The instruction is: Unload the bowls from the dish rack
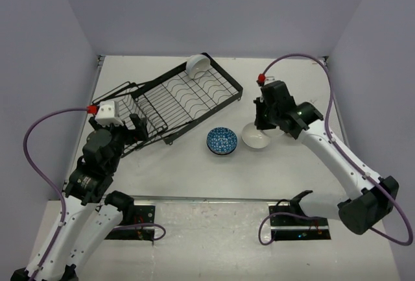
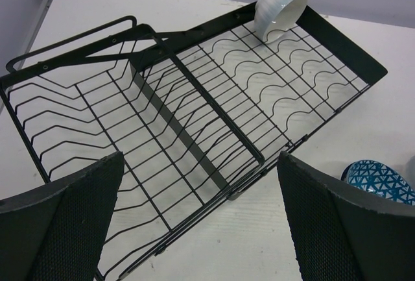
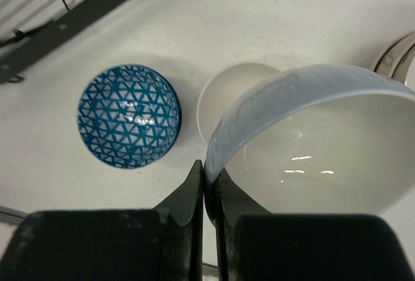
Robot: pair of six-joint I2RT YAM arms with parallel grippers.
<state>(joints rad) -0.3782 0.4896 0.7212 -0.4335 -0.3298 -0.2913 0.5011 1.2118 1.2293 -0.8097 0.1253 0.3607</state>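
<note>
The black wire dish rack [image 1: 170, 102] lies slantwise across the back left of the table. One white bowl [image 1: 198, 65] leans on its edge at the rack's far end, also seen in the left wrist view [image 2: 279, 8]. My left gripper [image 2: 201, 164] hangs open over the rack's [image 2: 170, 127] near corner, with nothing between its fingers. My right gripper [image 3: 209, 171] is shut on the rim of a white bowl [image 3: 324, 145], held high above the table. Beside it on the table stand a blue-and-white patterned bowl [image 3: 128, 115] and another white bowl [image 3: 227, 93].
Rims of stacked pale bowls [image 3: 397, 57] show at the right edge of the right wrist view. In the top view the blue bowl [image 1: 222, 141] and a white bowl [image 1: 254, 139] sit side by side right of the rack. Grey walls close in the table.
</note>
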